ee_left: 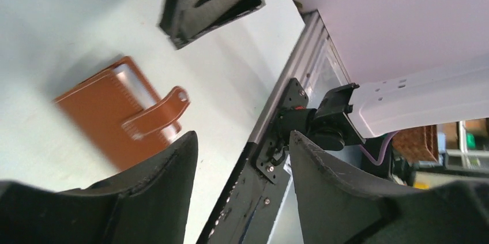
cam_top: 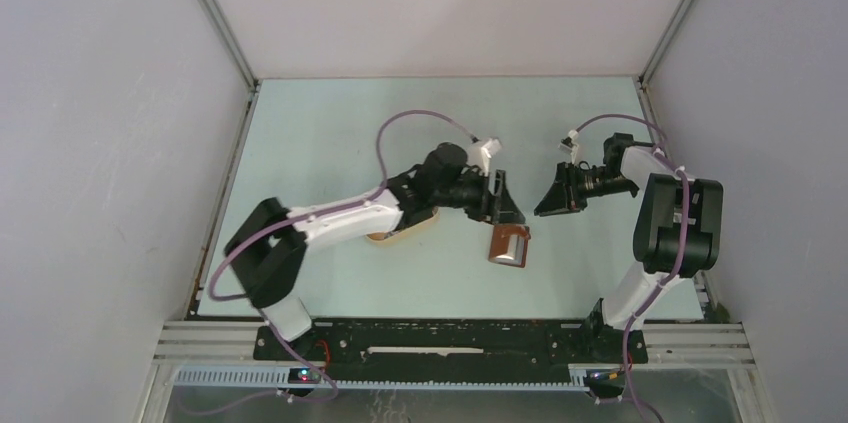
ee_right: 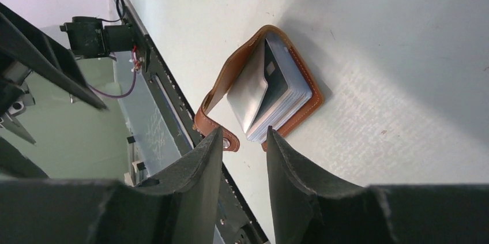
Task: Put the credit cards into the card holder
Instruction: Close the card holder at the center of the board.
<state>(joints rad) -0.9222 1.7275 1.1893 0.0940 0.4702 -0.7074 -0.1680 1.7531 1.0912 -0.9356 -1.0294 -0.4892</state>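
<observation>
Credit cards (ee_right: 266, 91) are sitting packed inside the card holder (ee_right: 224, 78), a silvery one and a darker one showing at the front of the stack. The card holder (cam_top: 508, 245) is lying on the pale table (cam_top: 330, 133) toward the near edge. Its reddish-brown cover is standing partly open and its strap tab (ee_left: 161, 111) is hanging loose off one edge.

The left gripper (cam_top: 505, 205) is hovering just behind the holder with its jaws spread wide. Nothing is sitting between its fingers (ee_left: 158, 198), and in its wrist view the holder is lying off to one side of them, not touching.

The right gripper (cam_top: 547, 206) is facing the left one from the other side, a gap showing between the two. Its jaws are standing apart, though less widely, and they are gripping nothing. In the right wrist view the strap end of the holder is lying just past the tips of its fingers (ee_right: 193, 186).

An oval cream tray (cam_top: 405, 230) is resting on the table under the left arm's forearm, well apart from the card holder.
</observation>
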